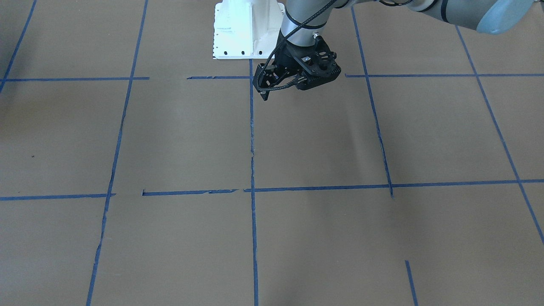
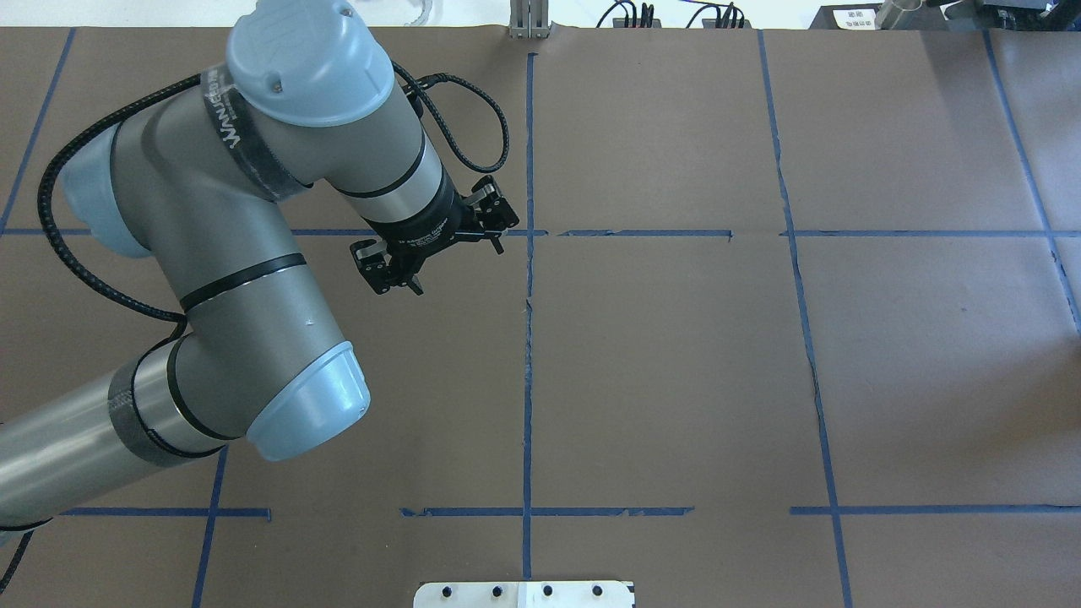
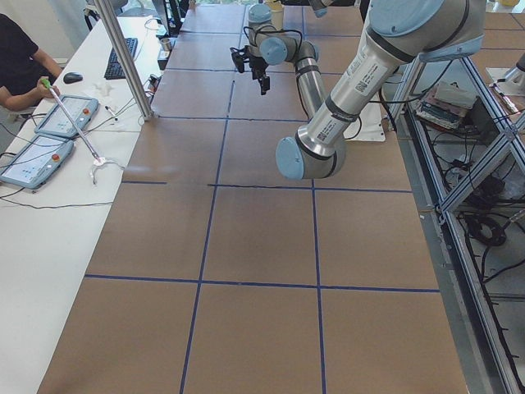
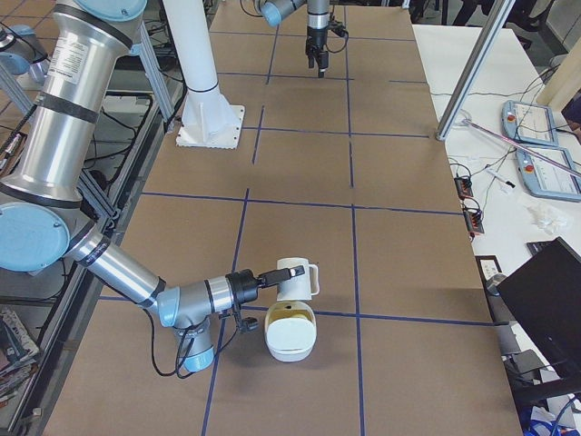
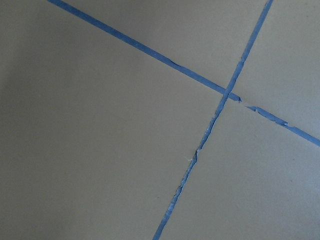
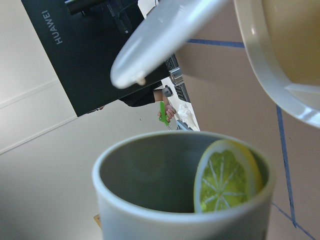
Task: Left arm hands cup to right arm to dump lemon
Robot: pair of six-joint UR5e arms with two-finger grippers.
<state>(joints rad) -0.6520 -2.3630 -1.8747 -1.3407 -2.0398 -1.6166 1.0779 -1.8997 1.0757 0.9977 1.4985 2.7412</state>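
The cup [image 4: 296,280], a white mug with its handle turned away from the arm, hangs well above the table in my right gripper [image 4: 275,275], which is shut on its near side. It sits right behind a white bowl [image 4: 290,332]. The right wrist view looks into the cup [image 6: 150,185], where a lemon slice [image 6: 227,175] leans on the grey inner wall, with the bowl's rim [image 6: 272,75] close by. My left gripper [image 2: 431,245] hangs over the table's middle, far from the cup. It is empty and its jaws look spread. It also shows in the front view [image 1: 293,78].
The white robot base [image 1: 248,29] stands on the brown table, which is marked with blue tape lines [image 5: 200,150]. A person [image 3: 16,57] sits at a side desk with tablets [image 3: 49,135]. A dark monitor [image 4: 545,300] stands beyond the table edge.
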